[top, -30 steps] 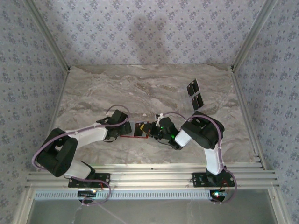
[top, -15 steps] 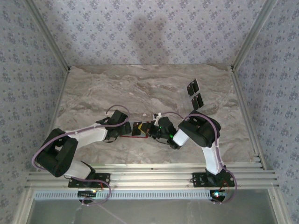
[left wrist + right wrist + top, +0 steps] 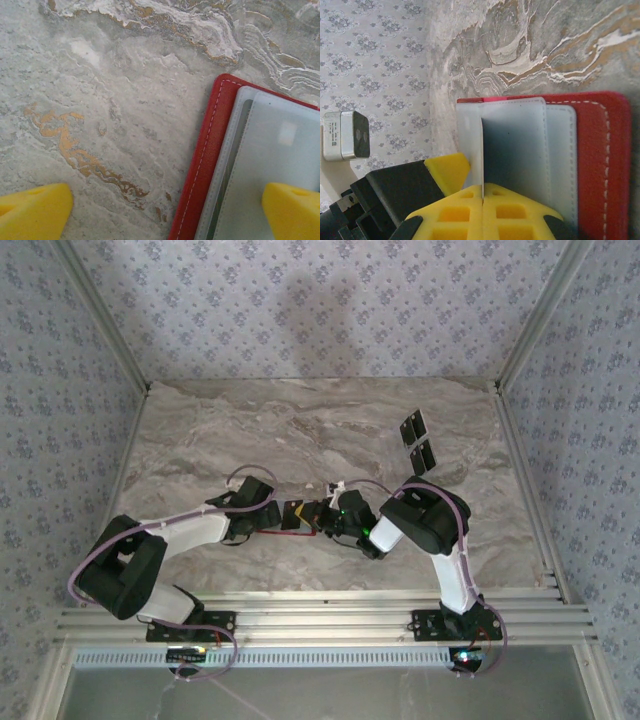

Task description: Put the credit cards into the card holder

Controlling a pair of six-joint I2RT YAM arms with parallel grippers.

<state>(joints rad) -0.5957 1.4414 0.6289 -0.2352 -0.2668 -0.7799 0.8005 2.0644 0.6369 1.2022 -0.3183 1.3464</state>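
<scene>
**Wallet open between the arms, one card pinched at its pockets**

Wallet [image 3: 296,517] lies open on the marble table [image 3: 200,440], toward the near edge and about midway across. Its red cover is down and its grey pockets [image 3: 280,150] face up. The left gripper [image 3: 272,514] sits at the wallet's 9 o'clock and the right gripper [image 3: 322,518] at its 3 o'clock, both close in.

The left wrist view shows the left jaws spread wide. One yellow fingertip [image 3: 31,210] is over bare marble and the other is over the pocket panel; I cannot tell if that one touches it.

The right wrist view shows the right jaws closed tight on a card [image 3: 482,150], seen edge-on as a thin line. The card is held nearly flat, with its far end against the pockets. A dark patch lies on the pockets just at the card's 3 o'clock; I cannot tell whether it is a card face or a shadow, nor whether the card has entered a pocket.

Two more cards [image 3: 424,454] lie flat side by side at the wallet's 2 o'clock, well apart from it, near the table's right edge.
</scene>
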